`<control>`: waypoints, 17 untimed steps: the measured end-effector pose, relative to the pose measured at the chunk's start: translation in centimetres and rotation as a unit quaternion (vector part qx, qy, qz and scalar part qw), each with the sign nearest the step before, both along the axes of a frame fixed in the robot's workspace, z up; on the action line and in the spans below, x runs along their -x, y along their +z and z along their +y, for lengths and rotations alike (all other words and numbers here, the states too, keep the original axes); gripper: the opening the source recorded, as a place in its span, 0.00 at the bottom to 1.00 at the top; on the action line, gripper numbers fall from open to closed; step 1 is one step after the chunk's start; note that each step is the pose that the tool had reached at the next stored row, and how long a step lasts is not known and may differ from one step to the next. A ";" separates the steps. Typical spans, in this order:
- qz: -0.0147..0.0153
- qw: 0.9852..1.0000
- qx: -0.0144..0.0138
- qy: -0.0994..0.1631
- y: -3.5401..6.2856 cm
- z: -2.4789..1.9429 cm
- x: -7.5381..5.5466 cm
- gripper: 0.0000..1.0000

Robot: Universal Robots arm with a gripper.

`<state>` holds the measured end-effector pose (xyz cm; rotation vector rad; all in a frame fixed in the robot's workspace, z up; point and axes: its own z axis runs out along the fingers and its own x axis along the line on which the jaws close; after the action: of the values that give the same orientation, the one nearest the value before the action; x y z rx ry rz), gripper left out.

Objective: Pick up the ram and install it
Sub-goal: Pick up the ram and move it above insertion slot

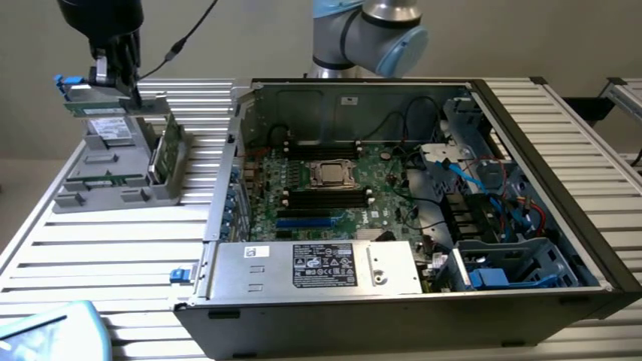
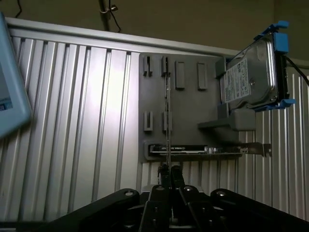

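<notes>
Above grey plastic slotted holder: black gripper clenched, grasping thin dark-green ram stick edgewise between fingertips.

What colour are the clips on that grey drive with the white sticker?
Blue plastic clips, clearest in the wrist view.

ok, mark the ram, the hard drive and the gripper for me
ram (image 2: pixel 167 96), wrist view, on its thin edge.
hard drive (image 2: pixel 241 79), wrist view, on its white sticker.
gripper (image 2: pixel 170 170), wrist view, midway between its fingertips.
</notes>
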<state>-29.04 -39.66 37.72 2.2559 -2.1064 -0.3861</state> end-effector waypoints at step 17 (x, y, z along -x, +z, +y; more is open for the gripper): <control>0.000 1.000 -0.010 0.000 1.60 0.00 -5.2 0.13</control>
<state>-23.84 -39.66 39.31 2.2672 -2.1121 -0.4099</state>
